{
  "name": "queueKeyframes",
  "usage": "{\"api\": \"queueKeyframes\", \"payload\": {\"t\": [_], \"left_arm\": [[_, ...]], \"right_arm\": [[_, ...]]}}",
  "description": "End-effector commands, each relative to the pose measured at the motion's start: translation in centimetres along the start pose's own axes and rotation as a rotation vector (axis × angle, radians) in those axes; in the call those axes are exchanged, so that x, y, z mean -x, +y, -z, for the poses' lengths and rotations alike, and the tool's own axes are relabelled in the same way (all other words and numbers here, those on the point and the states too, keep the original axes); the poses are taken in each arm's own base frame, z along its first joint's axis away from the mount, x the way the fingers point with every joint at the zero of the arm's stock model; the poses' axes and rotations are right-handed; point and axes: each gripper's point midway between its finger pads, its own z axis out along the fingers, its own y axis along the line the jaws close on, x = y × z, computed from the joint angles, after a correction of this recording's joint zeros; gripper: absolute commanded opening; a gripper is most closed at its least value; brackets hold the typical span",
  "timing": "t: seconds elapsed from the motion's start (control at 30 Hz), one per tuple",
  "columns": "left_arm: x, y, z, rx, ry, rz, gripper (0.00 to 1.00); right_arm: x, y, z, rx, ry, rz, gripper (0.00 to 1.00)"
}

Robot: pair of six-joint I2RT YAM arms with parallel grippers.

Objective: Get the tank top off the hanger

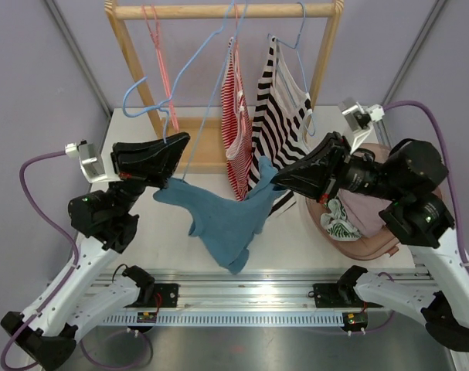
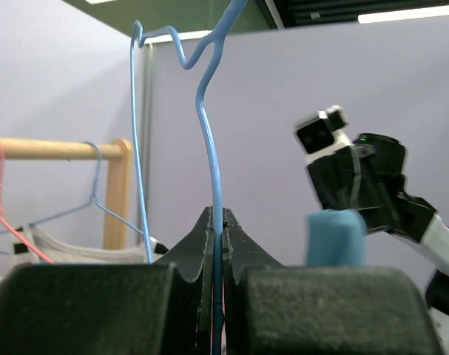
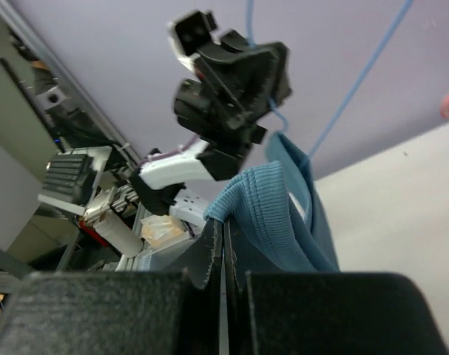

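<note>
Tank top [image 1: 219, 218] apparently in right gripper [image 1: 274, 183]

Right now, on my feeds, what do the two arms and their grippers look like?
The left arm and right arm match: white lower links, black upper joints and motor housings. The left gripper and right gripper are black, wedge-shaped, two-fingered. Each wrist carries a small white camera block, and a purple cable loops off each arm.

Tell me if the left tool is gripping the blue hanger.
Yes, the left wrist view shows the left tool shut on the wire of the blue hanger.
</note>
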Motion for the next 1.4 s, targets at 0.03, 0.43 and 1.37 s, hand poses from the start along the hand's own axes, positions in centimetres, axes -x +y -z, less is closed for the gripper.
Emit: {"api": "queueKeyframes", "payload": {"t": [0.03,0.43,1.37], "left_arm": [[7.6,-2.0,0.3,-0.034,-0.312,-0.155,0.00],[5.5,3.4,6.2,0.372,-0.209,-0.144,0.00],[0.5,9.5,4.3,0.815,0.296,0.112,0.00]], "right_arm": [[0.3,2.3,0.2,0.083,0.057,0.010,0.00],[-13.8,-9.1,1.4,-0.217,0.305,-0.153,0.00],[-24.2,-20.1,9.5,-0.815,0.490,-0.226,0.99]]}}
